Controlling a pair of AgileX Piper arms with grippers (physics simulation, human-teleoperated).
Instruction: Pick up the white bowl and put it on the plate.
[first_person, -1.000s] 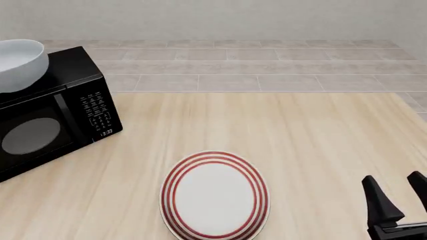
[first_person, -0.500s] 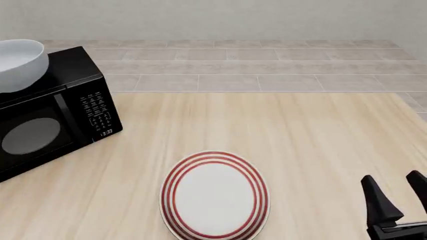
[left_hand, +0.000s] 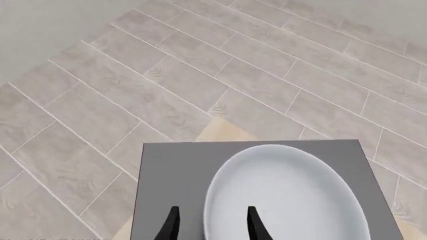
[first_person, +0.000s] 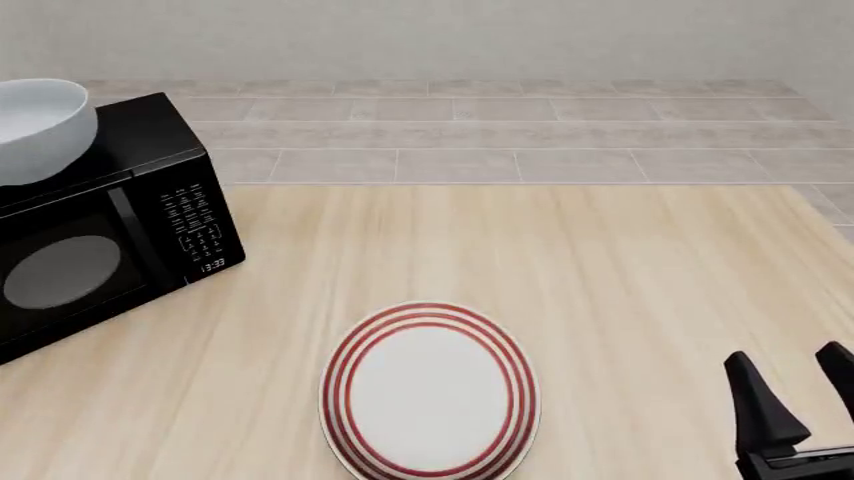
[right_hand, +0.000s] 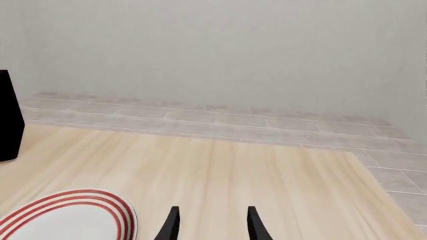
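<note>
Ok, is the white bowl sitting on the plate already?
No, the white bowl rests on top of the black microwave at the table's left, while the plate lies bare.

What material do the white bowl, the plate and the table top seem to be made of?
White bowl: probably glazed ceramic, being smooth, plain and softly shaded. Plate: likely ceramic too, flat white with painted red rings. Table: pale wood or wood-look laminate, matte, with long grain streaks.

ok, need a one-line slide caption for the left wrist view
Left gripper, open, straddles the near rim of the white bowl sitting on top of the microwave, tiled floor beyond.
</note>
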